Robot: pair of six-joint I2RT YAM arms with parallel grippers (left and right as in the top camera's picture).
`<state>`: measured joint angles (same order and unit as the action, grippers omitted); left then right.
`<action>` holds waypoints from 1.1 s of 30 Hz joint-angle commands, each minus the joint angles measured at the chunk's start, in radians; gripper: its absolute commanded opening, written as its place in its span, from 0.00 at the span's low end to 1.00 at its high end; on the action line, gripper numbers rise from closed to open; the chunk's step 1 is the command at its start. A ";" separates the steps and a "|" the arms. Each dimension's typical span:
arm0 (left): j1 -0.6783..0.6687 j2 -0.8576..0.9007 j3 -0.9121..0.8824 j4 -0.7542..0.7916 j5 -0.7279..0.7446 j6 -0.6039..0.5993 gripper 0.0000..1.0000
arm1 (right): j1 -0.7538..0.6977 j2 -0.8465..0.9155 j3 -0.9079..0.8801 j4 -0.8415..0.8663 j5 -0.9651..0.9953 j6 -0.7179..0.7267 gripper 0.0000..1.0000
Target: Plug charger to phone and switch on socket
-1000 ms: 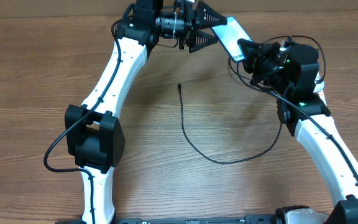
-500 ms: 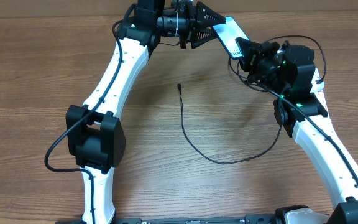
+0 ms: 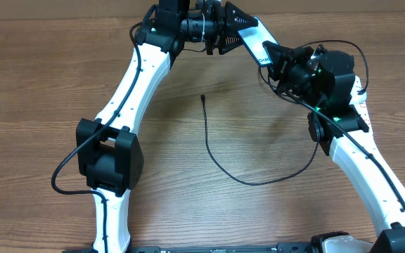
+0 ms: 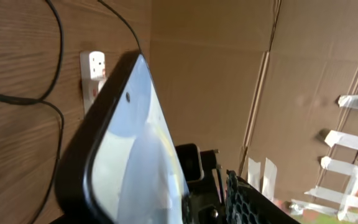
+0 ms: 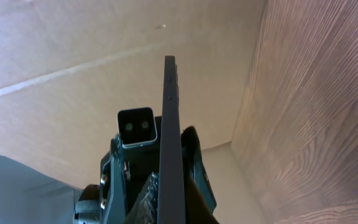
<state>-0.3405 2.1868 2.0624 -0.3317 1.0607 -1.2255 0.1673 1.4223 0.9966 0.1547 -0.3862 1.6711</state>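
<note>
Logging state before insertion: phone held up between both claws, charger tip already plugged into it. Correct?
Not plugged in. The overhead view shows the charger tip lying loose on the table, well apart from the phone. The rest holds: the phone is up between the left claw and the right claw.

We've carried the phone slightly back and leftward, left gripper and right gripper both shifting along with it.

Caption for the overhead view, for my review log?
Right gripper holds the phone, left gripper closing on it; charger lies unplugged on the table.
</note>
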 commanded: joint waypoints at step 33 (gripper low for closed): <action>-0.006 -0.003 0.023 0.003 -0.077 -0.001 0.04 | 0.063 -0.020 0.026 -0.038 0.019 -0.030 0.35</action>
<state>-0.3405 2.1933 2.0624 -0.3363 1.0008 -1.2507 0.2184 1.4128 1.0004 0.1104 -0.3477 1.6585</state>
